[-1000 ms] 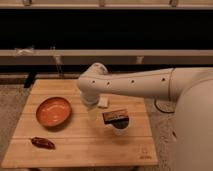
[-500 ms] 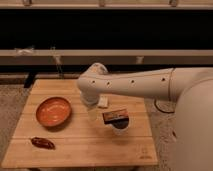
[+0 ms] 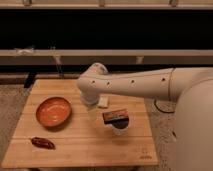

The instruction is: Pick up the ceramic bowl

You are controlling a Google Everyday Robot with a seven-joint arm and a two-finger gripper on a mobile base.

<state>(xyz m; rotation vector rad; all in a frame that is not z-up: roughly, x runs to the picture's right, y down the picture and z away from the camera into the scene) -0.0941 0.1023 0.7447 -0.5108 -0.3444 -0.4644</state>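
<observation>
The ceramic bowl (image 3: 53, 111) is round, shallow and glossy orange-brown. It sits upright on the left part of the wooden table (image 3: 90, 146). My white arm reaches in from the right and bends down over the table's middle. My gripper (image 3: 94, 107) hangs below the bend, just right of the bowl and apart from it, well above the tabletop. It holds nothing that I can see.
A small white cup with a dark brown bar (image 3: 116, 120) across it stands right of the gripper. A small white object (image 3: 103, 102) lies beside the arm. A dark red item (image 3: 43, 143) lies near the front left corner. A dark shelf runs behind the table.
</observation>
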